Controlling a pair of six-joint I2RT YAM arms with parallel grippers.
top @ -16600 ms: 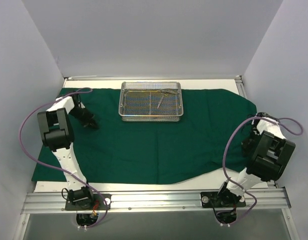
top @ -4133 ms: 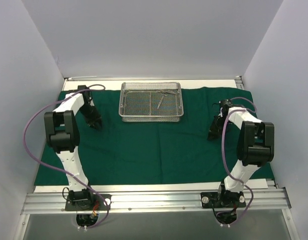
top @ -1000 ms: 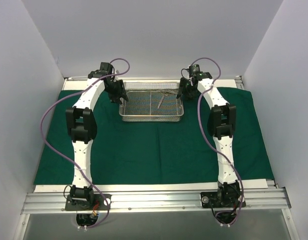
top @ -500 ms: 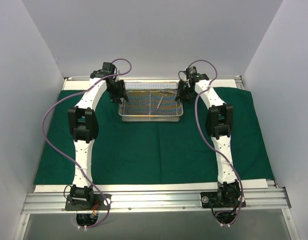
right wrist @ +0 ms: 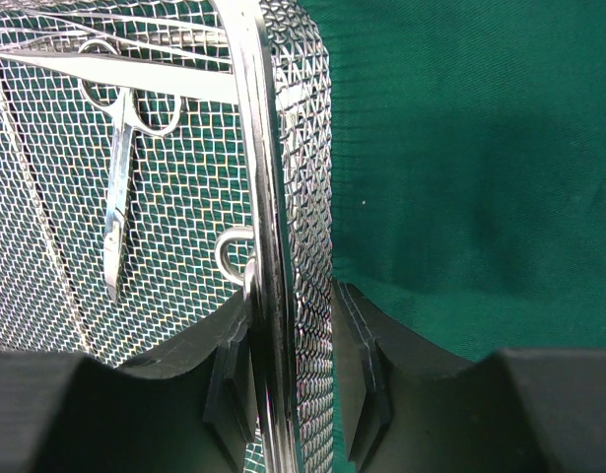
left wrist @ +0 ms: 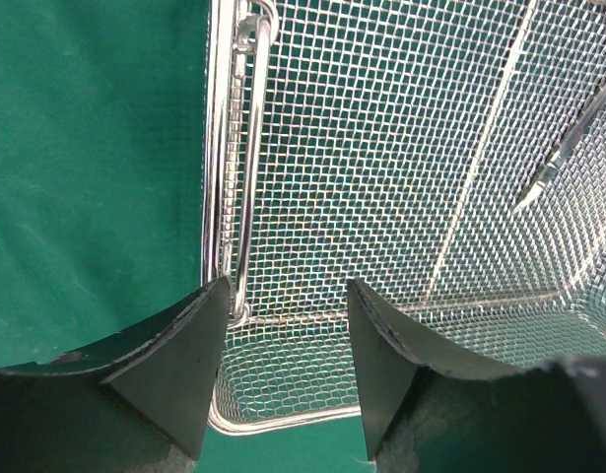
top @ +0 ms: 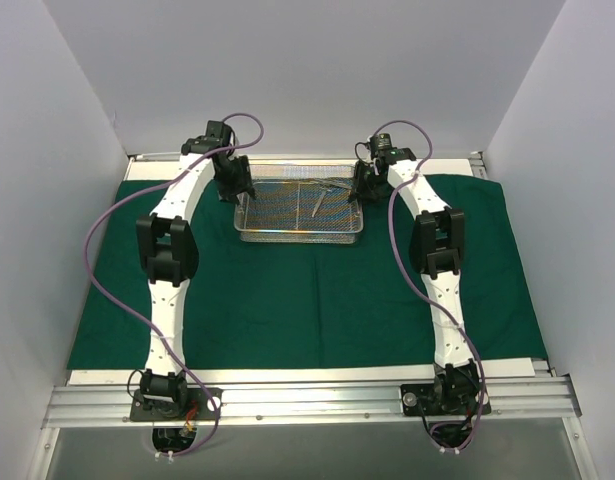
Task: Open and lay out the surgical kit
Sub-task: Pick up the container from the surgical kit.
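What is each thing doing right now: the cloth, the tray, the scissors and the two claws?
Cloth: spread out flat.
Tray: right way up on the cloth.
Scissors: lying flat in the tray.
Left gripper: open, straddling the tray's left wall.
Right gripper: shut on the tray's right wall.

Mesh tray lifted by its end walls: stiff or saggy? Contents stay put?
Probably stiff: the wire-mesh tray has a continuous rod rim. Likely light, being mostly open mesh. The loose scissors inside would probably slide if one end rises first.
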